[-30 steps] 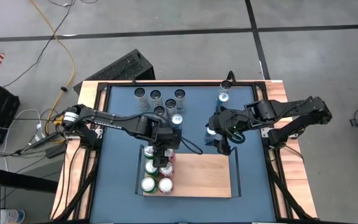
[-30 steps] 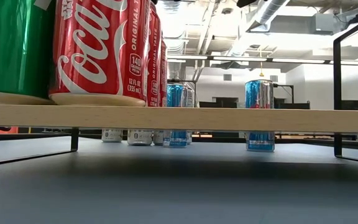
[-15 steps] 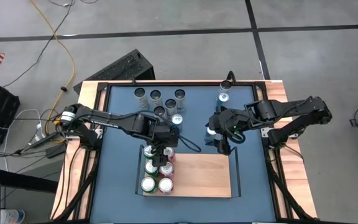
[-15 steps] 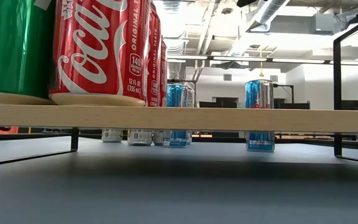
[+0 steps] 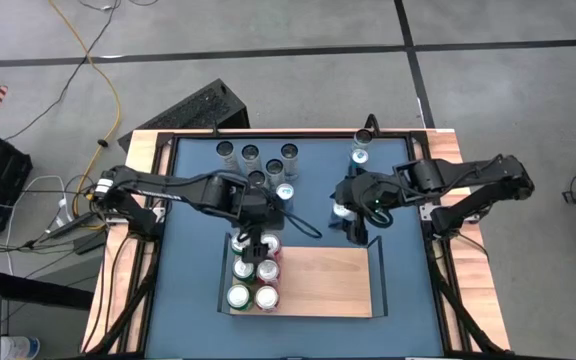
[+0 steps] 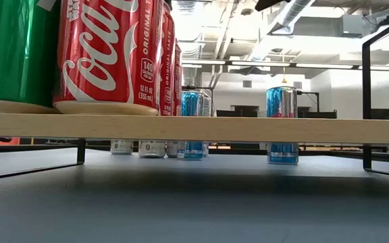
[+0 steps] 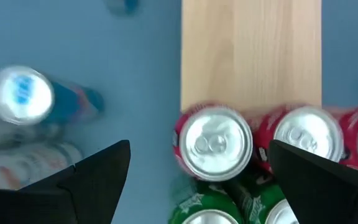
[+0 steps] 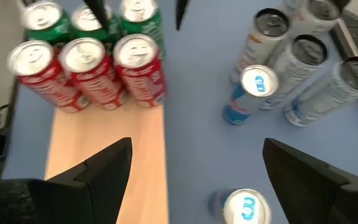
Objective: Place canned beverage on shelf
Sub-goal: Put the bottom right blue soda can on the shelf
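The shelf [image 5: 318,282] is a light-wood board with black end rails, standing on the blue table. Red and green cans [image 5: 253,272] stand in rows on its left part; in the low view a red can [image 6: 107,54] and a green can [image 6: 12,54] stand on the board [image 6: 248,127]. My left gripper [image 5: 256,238] hangs open above the far red can [image 7: 213,144], one finger on either side of it, apart from it. My right gripper [image 5: 356,232] hovers open over the table just beyond the shelf's far edge, near a blue can [image 8: 244,208].
Several white cans [image 5: 258,160] and a blue one [image 5: 285,192] stand on the table beyond the shelf's left part. Another blue can and a white one stand at the far edge. The shelf's right part [image 5: 333,285] is bare wood.
My left gripper has risen from the red cans on the shelf and drawn a little toward the table's far edge, its fingers still open. The cans have stayed in place.
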